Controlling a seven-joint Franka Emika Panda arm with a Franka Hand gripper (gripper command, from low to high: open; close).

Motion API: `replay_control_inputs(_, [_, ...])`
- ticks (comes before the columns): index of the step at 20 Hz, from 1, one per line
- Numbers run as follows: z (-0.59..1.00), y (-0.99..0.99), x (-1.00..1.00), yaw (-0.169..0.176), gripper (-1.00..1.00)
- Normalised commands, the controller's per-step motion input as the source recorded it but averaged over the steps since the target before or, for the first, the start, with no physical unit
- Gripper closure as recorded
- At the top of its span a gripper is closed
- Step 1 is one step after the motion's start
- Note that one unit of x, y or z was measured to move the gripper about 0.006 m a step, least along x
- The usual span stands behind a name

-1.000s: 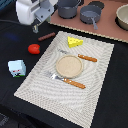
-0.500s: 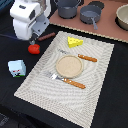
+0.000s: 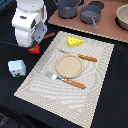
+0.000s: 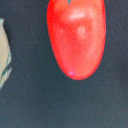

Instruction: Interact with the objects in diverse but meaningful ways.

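In the exterior view the gripper point(image 3: 33, 45) hangs low over the dark tabletop, just off the placemat point(image 3: 90, 75). The red tomato point(image 3: 34, 49) sits directly beneath it, mostly in view, with only its upper part hidden by the gripper. The thin brown sausage point(image 3: 48, 35) pokes out just beside the gripper, on the mat side. The white carton point(image 3: 17, 68) stands near, toward the camera from the gripper, and the yellow cheese wedge point(image 3: 75, 41) lies further off on the mat. Well apart from the gripper, the tan plate point(image 3: 67, 65) sits mid-mat between the knife point(image 3: 87, 58) and the fork point(image 3: 70, 81).

In the wrist view the tomato point(image 4: 76, 37) fills much of the picture, glossy and very close below the camera, with a sliver of the carton point(image 4: 4, 52) at one edge. Neither fingertip appears here, and the housing covers them in the other view, so though the jaws are wide open, I cannot tell whether they touch the tomato at all.

The main risk, as I judge it, is the tomato's round, slick shape: a closure that lands off its widest part could squeeze it sideways and send it rolling, possibly into the sausage close by. Descending further with jaws too narrow would press it into the table instead.
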Motion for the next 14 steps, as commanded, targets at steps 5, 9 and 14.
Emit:
replay_control_inputs(5, [-0.42, -0.01, -0.17, 0.039, -1.00])
replay_control_inputs(9, [-0.38, 0.07, -0.03, 0.051, -1.00])
replay_control_inputs(14, [-0.31, 0.02, 0.00, 0.031, 1.00])
